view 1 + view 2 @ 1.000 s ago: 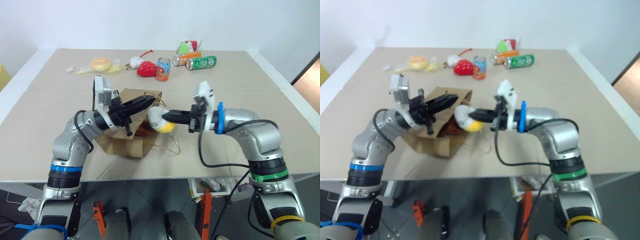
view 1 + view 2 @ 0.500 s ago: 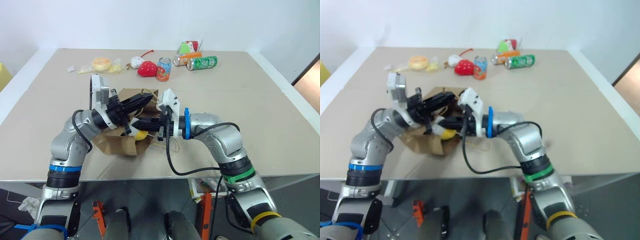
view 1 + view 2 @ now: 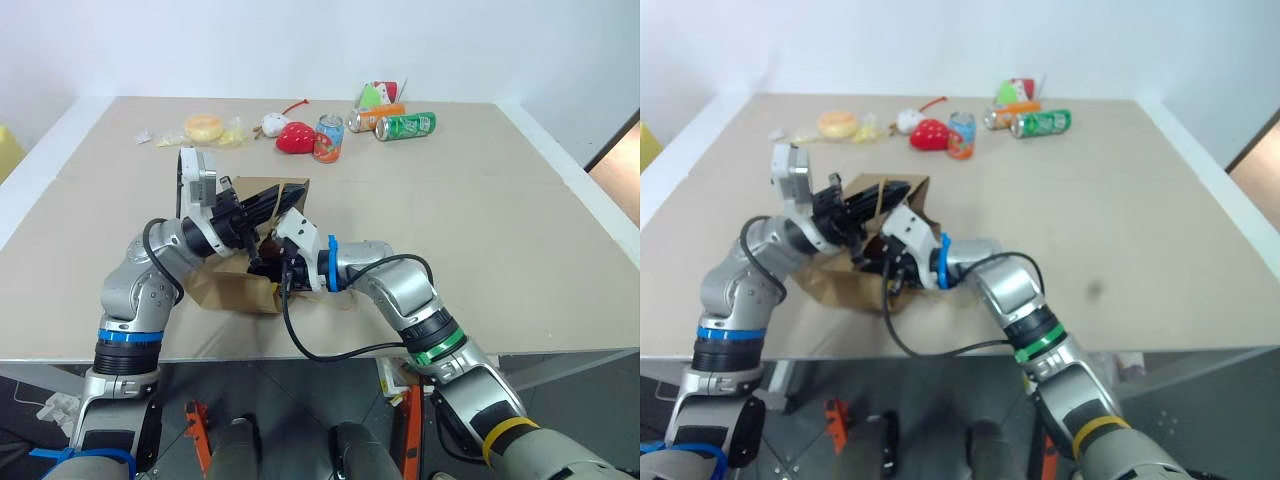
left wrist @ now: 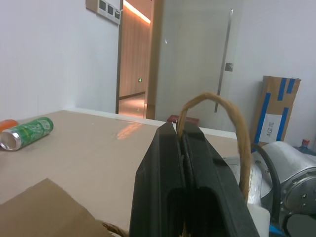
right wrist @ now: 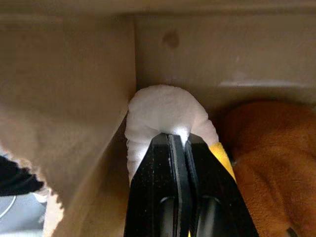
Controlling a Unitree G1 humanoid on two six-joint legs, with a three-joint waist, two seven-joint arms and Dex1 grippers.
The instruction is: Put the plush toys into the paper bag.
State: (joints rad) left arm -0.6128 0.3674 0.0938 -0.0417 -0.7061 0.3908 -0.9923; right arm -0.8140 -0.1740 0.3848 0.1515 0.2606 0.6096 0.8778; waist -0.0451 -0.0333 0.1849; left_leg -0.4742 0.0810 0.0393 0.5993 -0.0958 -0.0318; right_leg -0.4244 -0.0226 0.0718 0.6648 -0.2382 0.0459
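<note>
A lab or office test room: bare white walls behind the beige table, taped cardboard box beside a corridor door

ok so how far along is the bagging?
Done: the fuzzy brown plush toy already lies inside the brown kraft paper bag. In hand: the right gripper, shut on the white plush toy with the yellow end, is inside the bag, while the left gripper pinches the bag's twisted cord handle. Left: release the white toy and withdraw.

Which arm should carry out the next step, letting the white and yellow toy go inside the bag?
The right: its gripper already pinches the white and yellow toy inside the paper bag, while the left gripper holds the bag's handle.
</note>
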